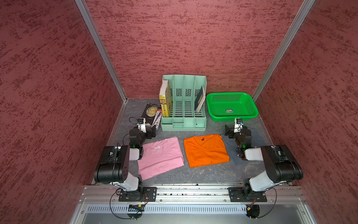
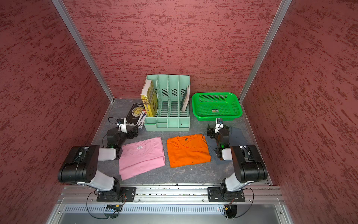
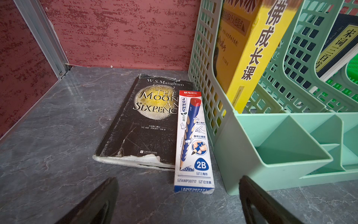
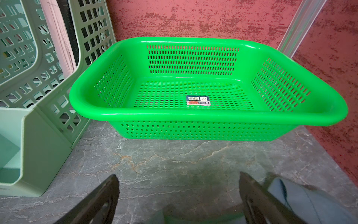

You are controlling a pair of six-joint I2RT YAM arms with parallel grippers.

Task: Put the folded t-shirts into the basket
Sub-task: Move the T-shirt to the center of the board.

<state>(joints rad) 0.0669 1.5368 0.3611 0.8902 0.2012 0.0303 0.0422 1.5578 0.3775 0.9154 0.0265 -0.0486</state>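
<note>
Three folded t-shirts lie in a row on the dark table in both top views: pink (image 1: 160, 157) at the left, orange (image 1: 205, 150) in the middle, grey-blue (image 1: 228, 147) at the right, partly hidden under my right arm. The green basket (image 1: 210, 108) stands unfilled at the back right, with only a sticker on its base. My left gripper (image 1: 154, 129) is open behind the pink shirt, facing a pencil box. My right gripper (image 4: 178, 178) is open over bare table just in front of the basket (image 4: 193, 116), with the grey-blue shirt (image 4: 302, 199) beside one finger.
A mint-green file organizer (image 1: 184, 116) holding a yellow book (image 1: 164, 100) and a dark book stands at the back centre, next to the basket. A black book (image 3: 135, 124) and a pencil box (image 3: 193, 143) lie to its left. Red walls enclose three sides.
</note>
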